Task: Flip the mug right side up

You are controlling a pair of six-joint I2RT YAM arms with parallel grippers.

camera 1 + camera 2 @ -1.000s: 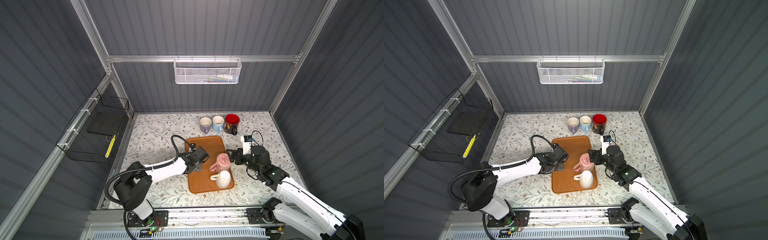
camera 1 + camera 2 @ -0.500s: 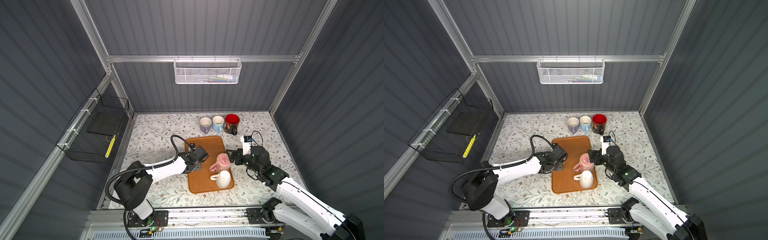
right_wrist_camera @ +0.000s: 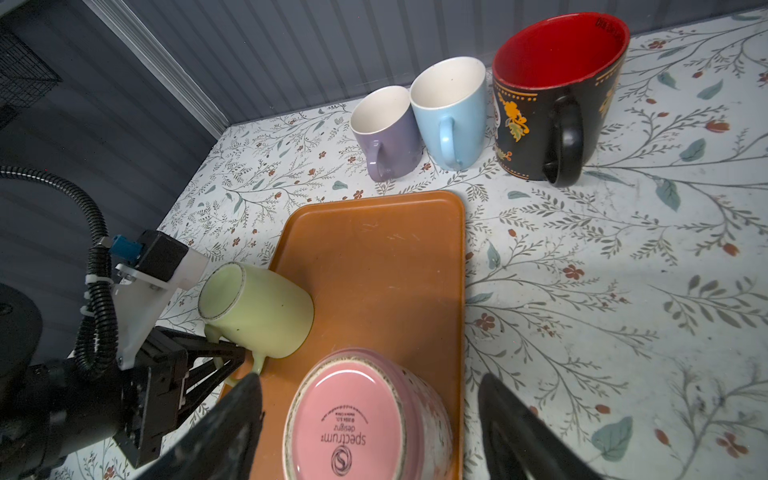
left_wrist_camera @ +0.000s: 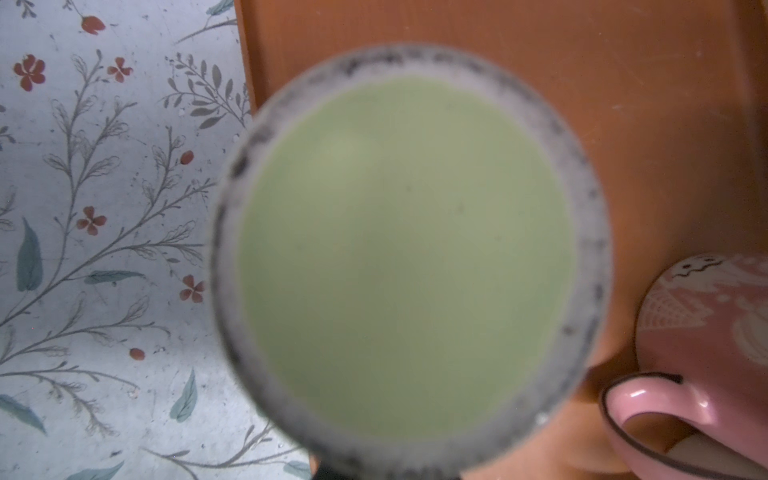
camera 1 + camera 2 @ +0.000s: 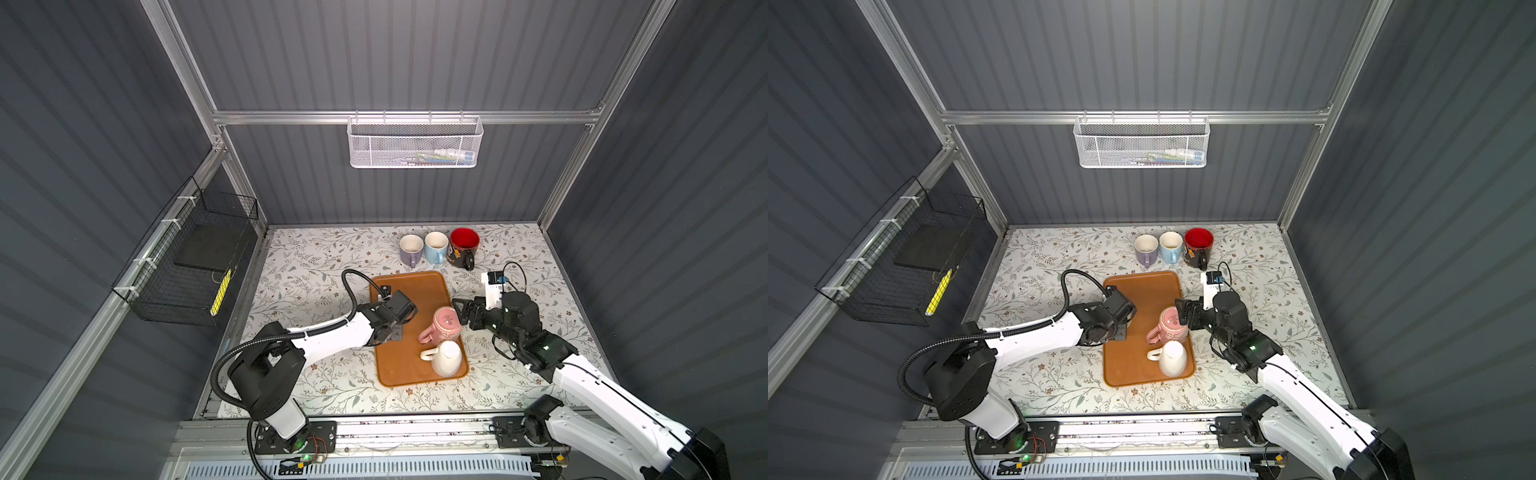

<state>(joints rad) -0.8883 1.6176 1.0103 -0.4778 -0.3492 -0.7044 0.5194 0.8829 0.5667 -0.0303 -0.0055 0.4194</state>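
Right wrist view: the left tool (image 3: 237,359) is clamping the handle of the green mug (image 3: 257,307), which is leaning base-up on the tray (image 3: 374,257) edge. Gripped only by that thin loop, it could be pivoting or slipping during the turn. The right tool (image 3: 370,382) is standing apart, straddling the upside-down pink mug (image 3: 353,419).

Left wrist view: the green base is filling the lens, leaving only part of the pink mug in view at the lower right.

In a top view the left tool is working at the tray's 9 o'clock. The pink mug is sitting at 3 o'clock, with the white mug (image 5: 446,357) just beside it at 5 o'clock, risking a knock.

Soft even light; green mug (image 4: 407,257) blurred close-up.
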